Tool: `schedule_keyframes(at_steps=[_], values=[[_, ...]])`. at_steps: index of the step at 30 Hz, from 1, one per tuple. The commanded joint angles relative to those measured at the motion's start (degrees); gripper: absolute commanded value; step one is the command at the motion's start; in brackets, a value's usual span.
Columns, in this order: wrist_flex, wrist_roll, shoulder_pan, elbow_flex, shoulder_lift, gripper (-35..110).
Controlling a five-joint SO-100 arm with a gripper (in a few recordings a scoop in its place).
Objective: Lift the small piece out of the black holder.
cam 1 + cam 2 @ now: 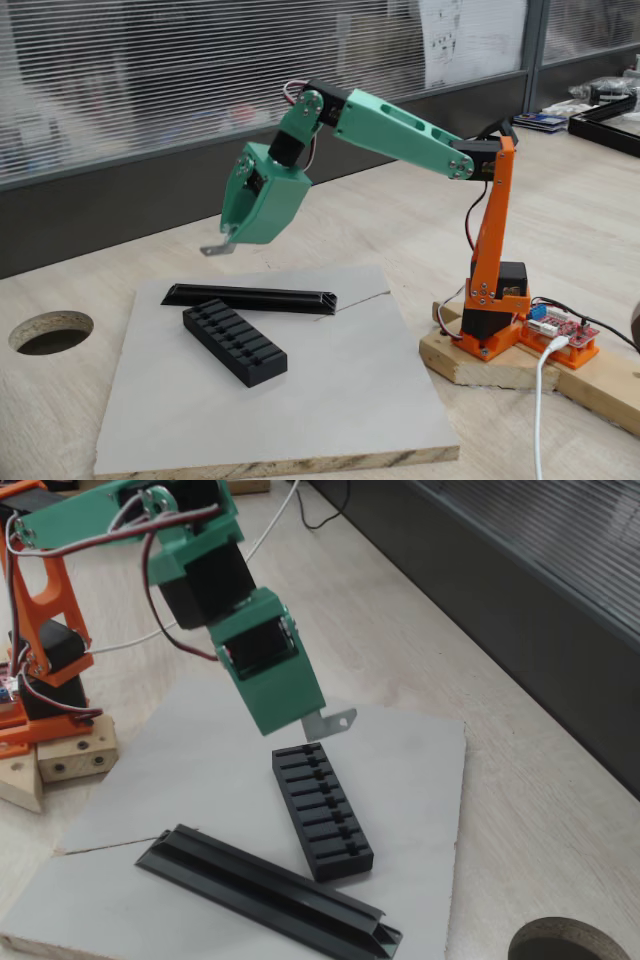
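Green gripper (240, 232) looks like smooth printed plastic, the small piece (217, 247) pinched at its tip is shiny grey metal – below it the black holder (234, 343) is matte plastic on a smooth grey board (330, 400).

Grey small piece (332, 721) aloft above slotted black holder (322, 811), apart.

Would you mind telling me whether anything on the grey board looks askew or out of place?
The black holder lies diagonally on the grey board, not square to its edges, and the black angled rail is askew to it. The small piece hangs from the gripper, clear above the holder.
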Motion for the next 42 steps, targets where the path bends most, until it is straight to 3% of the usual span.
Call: schedule_keyframes(at_steps=[1,21,42], values=[[0.9,1.3,-0.8,-0.6,6.4,4],[0.9,1.5,-0.8,0.1,22.9,4],[0.9,1.5,-0.8,0.2,22.7,4]])
